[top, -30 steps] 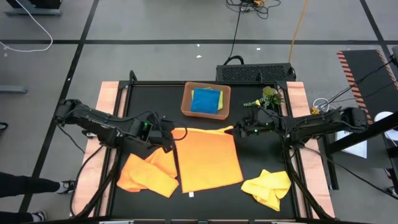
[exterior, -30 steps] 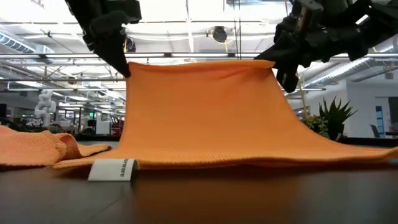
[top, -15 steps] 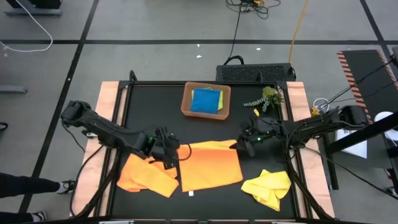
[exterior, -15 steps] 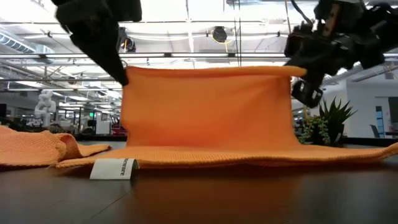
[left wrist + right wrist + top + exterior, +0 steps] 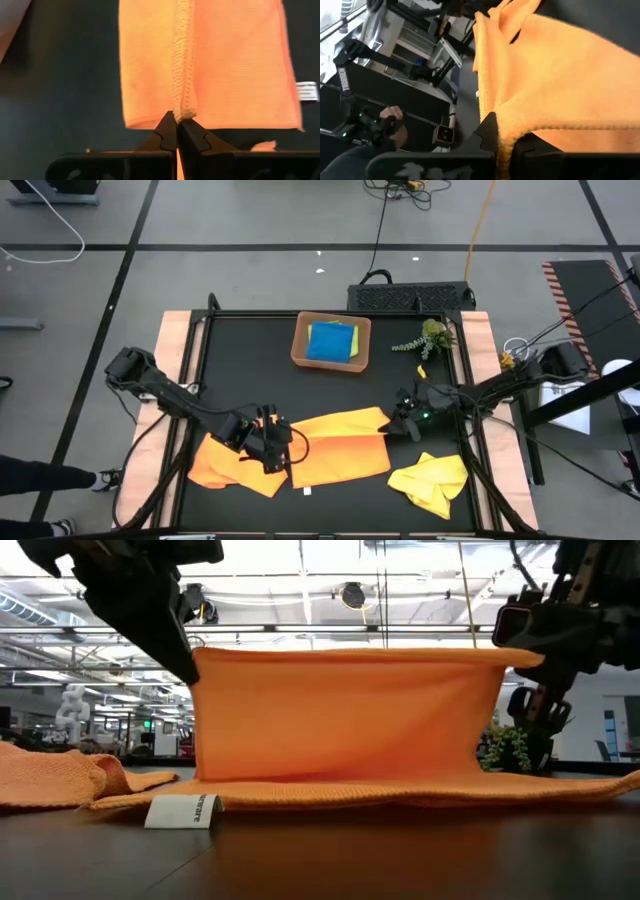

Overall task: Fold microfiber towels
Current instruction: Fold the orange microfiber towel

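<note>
Orange towel [image 5: 338, 442] at centre of the surface [image 5: 240, 370], near half flat with white label [image 5: 182, 811] at its front edge, far edge lifted taut and carried over it, pinched at both corners. Second orange towel [image 5: 232, 461] crumpled just to its left. Yellow towel [image 5: 432, 481] bunched at front right. Blue towel [image 5: 330, 342] folded in the tray [image 5: 300, 346], lime green edge beside it

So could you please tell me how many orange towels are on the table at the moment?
2. One orange towel lies mid-table, its far edge lifted by both hands. The other is crumpled to its left, near the front edge. None shows in the tray, though something could hide under the blue cloth.
</note>
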### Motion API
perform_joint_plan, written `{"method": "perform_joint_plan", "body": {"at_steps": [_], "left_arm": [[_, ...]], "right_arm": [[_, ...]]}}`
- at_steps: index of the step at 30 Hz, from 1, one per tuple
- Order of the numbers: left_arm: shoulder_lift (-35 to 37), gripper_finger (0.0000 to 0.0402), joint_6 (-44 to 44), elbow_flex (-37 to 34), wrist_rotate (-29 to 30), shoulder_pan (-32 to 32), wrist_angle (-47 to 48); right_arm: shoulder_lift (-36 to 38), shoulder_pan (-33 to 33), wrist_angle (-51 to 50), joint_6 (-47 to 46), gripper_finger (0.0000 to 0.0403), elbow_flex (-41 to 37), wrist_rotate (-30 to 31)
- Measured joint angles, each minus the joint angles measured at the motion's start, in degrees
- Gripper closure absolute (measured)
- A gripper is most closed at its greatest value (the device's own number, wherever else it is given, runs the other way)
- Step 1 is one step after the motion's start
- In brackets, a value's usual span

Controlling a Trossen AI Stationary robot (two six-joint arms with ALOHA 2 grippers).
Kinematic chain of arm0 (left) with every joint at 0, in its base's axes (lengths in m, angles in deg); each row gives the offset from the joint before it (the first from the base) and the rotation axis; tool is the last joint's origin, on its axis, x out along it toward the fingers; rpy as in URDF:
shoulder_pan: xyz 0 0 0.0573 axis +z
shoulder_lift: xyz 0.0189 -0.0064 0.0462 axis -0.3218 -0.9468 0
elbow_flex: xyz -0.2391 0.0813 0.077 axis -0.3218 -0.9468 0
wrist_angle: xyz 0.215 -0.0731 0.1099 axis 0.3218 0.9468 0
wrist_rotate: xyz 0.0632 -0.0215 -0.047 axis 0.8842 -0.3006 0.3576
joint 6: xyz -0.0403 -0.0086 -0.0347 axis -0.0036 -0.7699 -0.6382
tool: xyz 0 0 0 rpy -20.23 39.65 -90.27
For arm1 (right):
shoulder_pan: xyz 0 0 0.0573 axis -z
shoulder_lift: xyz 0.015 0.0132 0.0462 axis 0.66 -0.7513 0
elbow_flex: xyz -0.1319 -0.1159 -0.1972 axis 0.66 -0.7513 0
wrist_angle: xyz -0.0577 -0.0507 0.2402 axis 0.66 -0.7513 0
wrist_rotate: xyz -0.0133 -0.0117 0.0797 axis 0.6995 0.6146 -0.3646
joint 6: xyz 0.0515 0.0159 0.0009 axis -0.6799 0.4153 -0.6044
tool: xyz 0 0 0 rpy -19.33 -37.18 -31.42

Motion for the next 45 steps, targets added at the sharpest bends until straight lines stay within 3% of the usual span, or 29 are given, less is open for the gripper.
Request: {"method": "perform_joint_plan", "body": {"at_steps": [10, 20, 27, 38, 45], "left_arm": [[0.22, 0.0401, -1.2, 0.68, 0.58, -0.3, 3.01], [0.18, 0.0401, 0.94, 11.21, 5.55, -0.55, 18.84], [0.16, 0.0401, 1.77, 12.41, 9.05, 1.1, 26.44], [0.18, 0.0401, 6.98, 12.41, 10.43, 9.41, 32.85], [0.22, 0.0401, 8.47, 9.79, 3.57, 6.55, 24.92]], "right_arm": [[-0.67, -9.93, -0.18, -2.73, 0.0403, 0.13, 9.43], [-5.77, -14.48, 3.63, -3.97, 0.0403, 0.22, 13.86], [-8.11, -10.08, 8.01, 0.06, 0.0403, 0.2, 14.05], [-6.6, 4.28, 10.75, 7.2, 0.0403, 0.09, 6.74], [-6.7, 0.16, 6.95, 4.53, 0.0403, 0.07, 3.74]]}}
